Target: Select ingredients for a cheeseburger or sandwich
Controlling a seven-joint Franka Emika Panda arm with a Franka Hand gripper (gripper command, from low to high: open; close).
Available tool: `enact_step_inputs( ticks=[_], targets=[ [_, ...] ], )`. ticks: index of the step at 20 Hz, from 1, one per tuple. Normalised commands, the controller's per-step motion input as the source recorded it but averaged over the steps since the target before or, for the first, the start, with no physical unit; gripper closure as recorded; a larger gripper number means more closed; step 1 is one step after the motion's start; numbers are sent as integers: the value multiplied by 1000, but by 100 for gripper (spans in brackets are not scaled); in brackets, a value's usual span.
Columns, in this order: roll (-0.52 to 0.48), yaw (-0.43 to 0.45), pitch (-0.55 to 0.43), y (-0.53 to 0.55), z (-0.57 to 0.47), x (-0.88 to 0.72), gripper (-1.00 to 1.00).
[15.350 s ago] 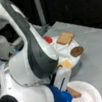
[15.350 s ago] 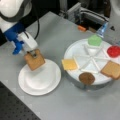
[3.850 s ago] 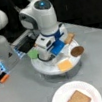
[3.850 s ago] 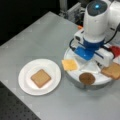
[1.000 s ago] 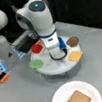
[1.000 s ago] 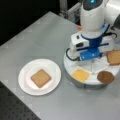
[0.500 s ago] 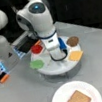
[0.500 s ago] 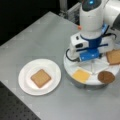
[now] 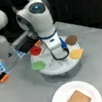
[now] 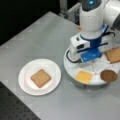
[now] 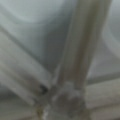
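One toast square on plate | tray: lettuce, tomato, cheese, patty | tool over tray, grip unreadable

White paper plate; round divided tray; grey table.

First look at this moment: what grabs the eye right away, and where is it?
The white arm dominates, bent low over the round divided tray, its claw hidden behind the wrist. Bright pieces ring it in a front view: red tomato, green lettuce, yellow cheese and dark patty; a second toast square lies at the tray's right. Apart, one toast square lies alone on the white paper plate, at a front view's left.
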Motion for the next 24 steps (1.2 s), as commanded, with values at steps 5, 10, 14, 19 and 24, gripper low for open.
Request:
enact_step_inputs(
  ticks=[5,10,14,19,24],
  targets=[
    [171,157,-68,68,-71,18,-100],
    [170,77,-46,93,-45,4,-100],
    [158,39,-39,132,-9,-28,-100],
    [154,18,-44,156,34,-71,-100],
    [126,-54,-25,153,101,-121,-100]
  ],
)
